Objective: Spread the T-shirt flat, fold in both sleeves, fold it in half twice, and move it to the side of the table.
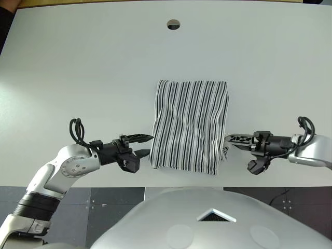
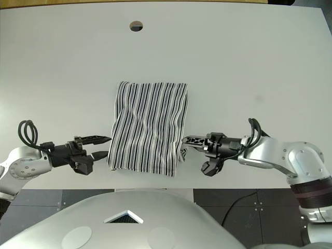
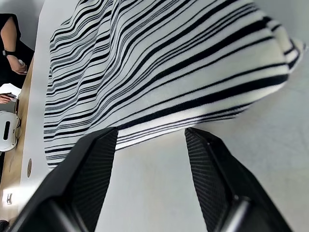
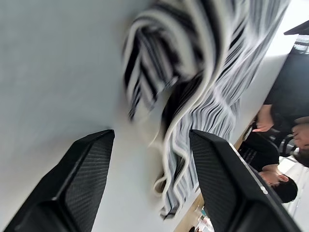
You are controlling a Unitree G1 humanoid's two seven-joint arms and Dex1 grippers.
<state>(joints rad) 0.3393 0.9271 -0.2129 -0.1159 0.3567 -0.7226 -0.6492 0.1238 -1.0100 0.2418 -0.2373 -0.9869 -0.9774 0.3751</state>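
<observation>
I see the striped T-shirt point(image 1: 191, 124), a soft, rippled rectangle, on the smooth white tabletop point(image 1: 83, 62). The left end effector point(image 1: 150, 144) and right end effector point(image 1: 237, 152) flank it, both spread wide.

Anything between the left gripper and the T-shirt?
Nothing: only a strip of bare table separates the left gripper from the T-shirt, clearest in the left wrist view.

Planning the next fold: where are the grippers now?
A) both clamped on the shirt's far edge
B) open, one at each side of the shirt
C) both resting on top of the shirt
B: the left gripper and right gripper flank the striped T-shirt, jaws open, gripping nothing.
</observation>
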